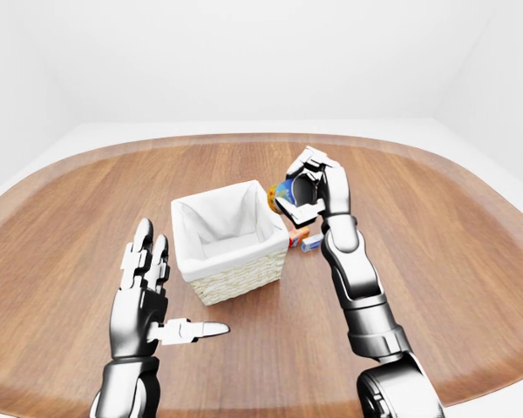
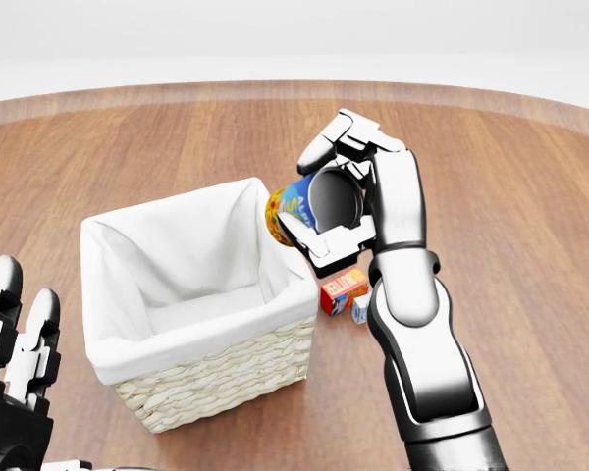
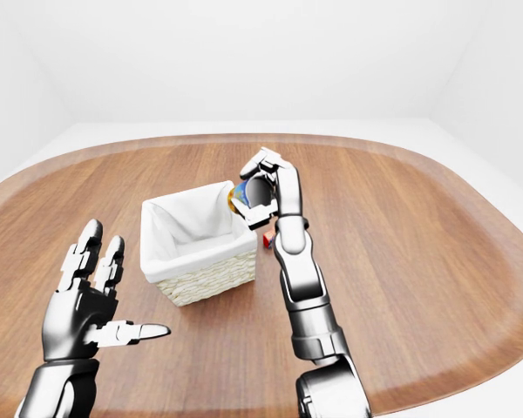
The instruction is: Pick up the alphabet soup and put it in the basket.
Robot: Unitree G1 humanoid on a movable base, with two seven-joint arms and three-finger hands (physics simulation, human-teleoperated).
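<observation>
Alphabet soup can lying tilted, clamped in right hand, fingers curled round it, held above worktop at basket rim's right corner. Small red box on worktop beneath. Left hand hovering, fingers spread, holding nothing.

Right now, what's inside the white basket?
The basket looks empty: only its white cloth lining shows, down to the bottom. The nearest wall hides a strip of the floor. The soup can is gripped in the right hand beside the rim, not inside.
</observation>
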